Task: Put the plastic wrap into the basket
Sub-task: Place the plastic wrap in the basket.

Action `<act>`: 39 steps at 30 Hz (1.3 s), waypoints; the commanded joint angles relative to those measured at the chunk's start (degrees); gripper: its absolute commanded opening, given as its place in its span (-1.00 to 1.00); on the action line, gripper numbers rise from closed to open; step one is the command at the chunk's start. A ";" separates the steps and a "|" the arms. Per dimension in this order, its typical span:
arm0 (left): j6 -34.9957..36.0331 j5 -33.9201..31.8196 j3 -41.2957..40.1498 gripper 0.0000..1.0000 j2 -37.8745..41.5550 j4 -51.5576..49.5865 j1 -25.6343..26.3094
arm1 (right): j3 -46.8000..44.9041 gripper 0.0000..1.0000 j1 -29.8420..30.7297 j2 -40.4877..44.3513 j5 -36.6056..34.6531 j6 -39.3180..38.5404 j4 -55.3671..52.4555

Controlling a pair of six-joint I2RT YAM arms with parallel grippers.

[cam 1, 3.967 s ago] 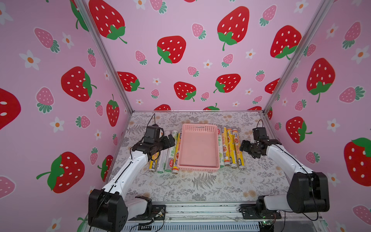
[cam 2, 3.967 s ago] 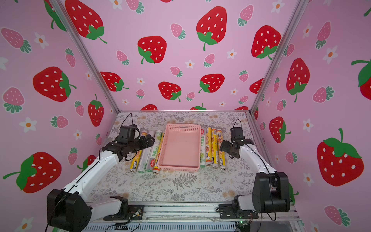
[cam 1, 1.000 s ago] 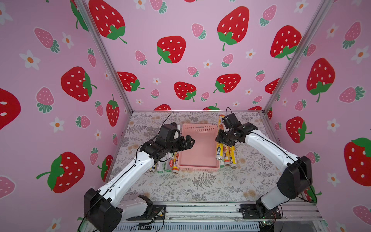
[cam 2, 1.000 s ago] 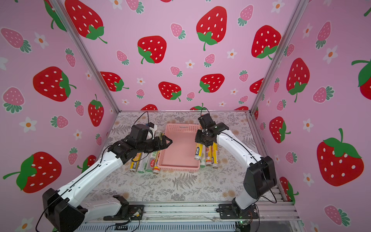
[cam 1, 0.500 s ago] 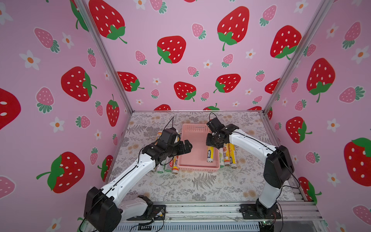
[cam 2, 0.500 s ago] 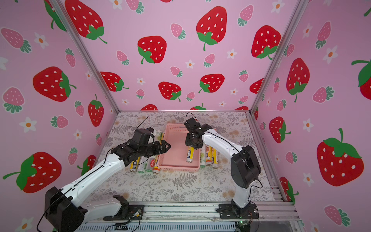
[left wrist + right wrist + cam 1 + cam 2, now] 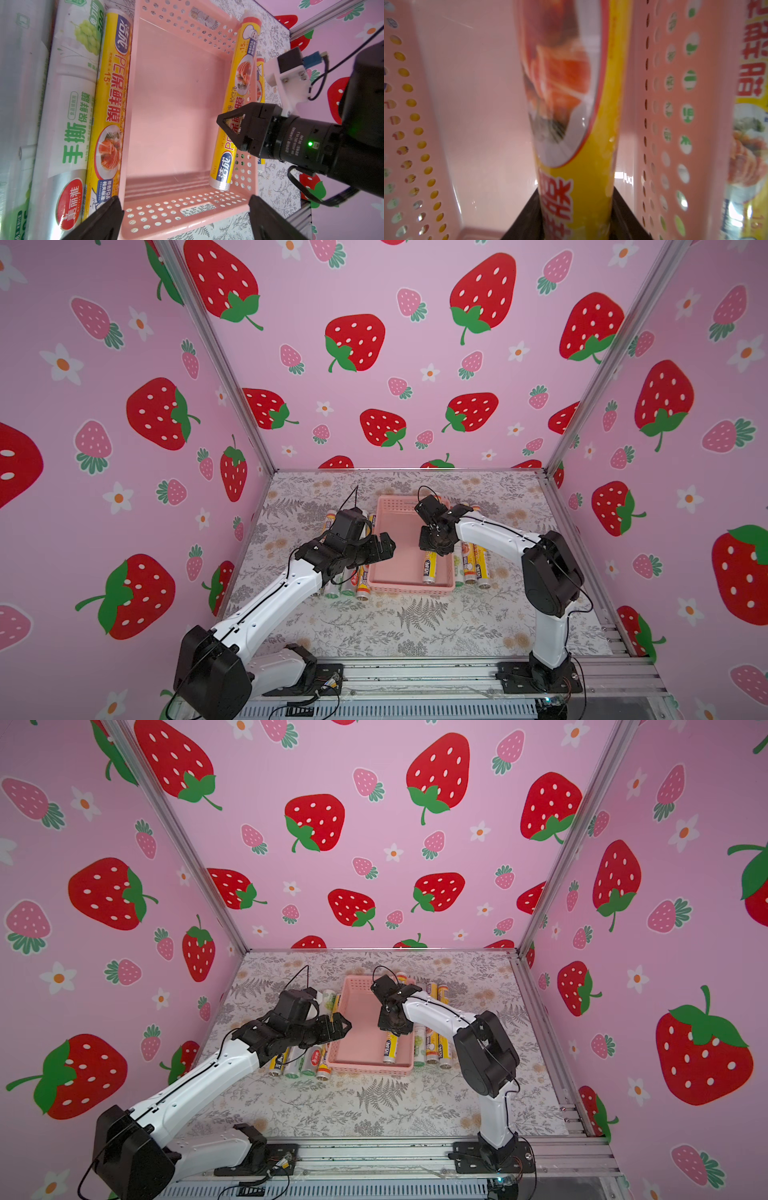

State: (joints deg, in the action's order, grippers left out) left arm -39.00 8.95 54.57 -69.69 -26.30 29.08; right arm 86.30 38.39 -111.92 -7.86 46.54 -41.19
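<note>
The pink basket (image 7: 409, 590) (image 7: 370, 1070) (image 7: 187, 216) stands mid-table. A yellow plastic wrap roll (image 7: 429, 568) (image 7: 390, 1048) (image 7: 245, 68) (image 7: 583, 166) runs lengthwise inside it along the right wall, its near end low at the front wall. My right gripper (image 7: 434, 545) (image 7: 394, 1025) (image 7: 230, 124) (image 7: 575, 218) is shut on this roll near its middle. The open left gripper (image 7: 384, 547) (image 7: 338, 1029) (image 7: 184, 209) hovers above the basket's left side, holding nothing. More plastic wrap rolls lie on the table to the left (image 7: 361, 576) (image 7: 110, 104) and right (image 7: 473, 564) (image 7: 434, 1046) of the basket.
A white-and-green roll (image 7: 70, 124) lies beside another yellow one outside the basket's left wall. The floral table cover (image 7: 415, 622) stretches in front of the basket. Pink strawberry walls with metal corner posts (image 7: 582, 414) enclose the table.
The right gripper has carried the yellow roll leftward from beside the basket, over its right wall, and down inside. The left gripper has stayed open and moved right to the basket's left side.
</note>
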 commanded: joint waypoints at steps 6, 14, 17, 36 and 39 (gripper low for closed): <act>0.42 0.89 -0.70 0.99 -0.53 0.34 -0.34 | 0.54 -0.49 0.75 -2.43 -1.00 -0.23 -0.48; -0.08 0.29 -2.44 0.99 -0.66 1.08 -0.32 | 0.36 -0.51 2.10 -1.59 -1.35 -0.45 -1.61; 0.03 0.72 -1.97 0.99 -1.55 1.34 -0.32 | 0.87 -0.51 2.32 -1.50 0.05 -0.84 -2.80; 0.66 0.06 0.17 0.99 -2.12 -0.27 -1.23 | 5.51 0.19 2.76 -0.40 -7.28 -2.65 -10.57; 1.70 1.68 0.42 0.99 -1.81 0.01 -1.33 | 6.82 0.21 3.07 0.76 -8.50 -3.99 -10.81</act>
State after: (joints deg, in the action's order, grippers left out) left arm -38.81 9.67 52.42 -72.47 -25.12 28.01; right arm 91.22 40.75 -113.73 -13.45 43.97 -49.01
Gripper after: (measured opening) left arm 0.996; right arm 0.605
